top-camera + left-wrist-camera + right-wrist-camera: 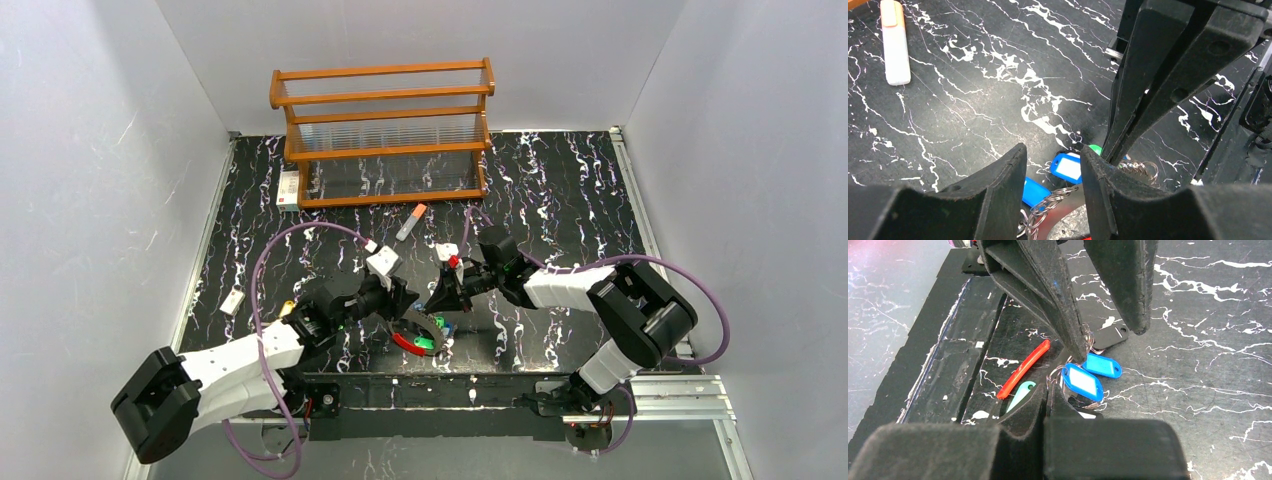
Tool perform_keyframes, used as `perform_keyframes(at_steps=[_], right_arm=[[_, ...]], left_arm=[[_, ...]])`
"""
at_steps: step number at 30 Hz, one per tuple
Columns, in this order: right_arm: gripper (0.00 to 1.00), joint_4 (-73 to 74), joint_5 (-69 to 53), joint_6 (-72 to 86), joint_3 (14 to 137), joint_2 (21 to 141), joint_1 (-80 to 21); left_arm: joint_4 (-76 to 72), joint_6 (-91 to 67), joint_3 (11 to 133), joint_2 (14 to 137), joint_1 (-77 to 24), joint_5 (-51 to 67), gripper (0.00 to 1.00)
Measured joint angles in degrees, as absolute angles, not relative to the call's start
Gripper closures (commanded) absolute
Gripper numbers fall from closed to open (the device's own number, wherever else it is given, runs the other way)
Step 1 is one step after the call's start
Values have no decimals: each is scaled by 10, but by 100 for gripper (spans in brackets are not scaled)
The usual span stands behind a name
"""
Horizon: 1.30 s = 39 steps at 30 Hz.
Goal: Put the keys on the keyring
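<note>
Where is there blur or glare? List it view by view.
Top external: even light, sharp throughout. Left wrist: marbled table crisp; own near fingers slightly soft. Right wrist: pale glare washes the table's top-left corner; blue-tagged keys sharp, near fingers soft.

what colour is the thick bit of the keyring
The thick section of the keyring is red. It shows best in the right wrist view.
</note>
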<state>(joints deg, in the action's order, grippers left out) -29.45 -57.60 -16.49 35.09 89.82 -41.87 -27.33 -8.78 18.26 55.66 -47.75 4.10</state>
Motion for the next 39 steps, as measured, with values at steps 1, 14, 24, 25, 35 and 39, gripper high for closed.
perform_keyframes(at_steps=[1, 14, 24, 25, 35, 39], right_arm=[[99, -295, -576, -165, 351, 897, -419], [99, -292, -577, -164, 353, 896, -419], [99, -268, -582, -165, 363, 895, -419], [99, -267, -583, -165, 363, 895, -419], [99, -249, -587, -166, 377, 895, -417], [99, -243, -587, -167, 377, 895, -417]], left_arm=[[-271, -86, 183, 555, -477, 41, 58], [-224, -26, 182, 501, -478, 81, 57], [-196, 110, 184, 533, -482, 123, 57], [-195, 116, 186, 541, -482, 123, 57], [-239, 128, 194, 594, -487, 103, 57], [-258, 120, 197, 609, -488, 95, 57]])
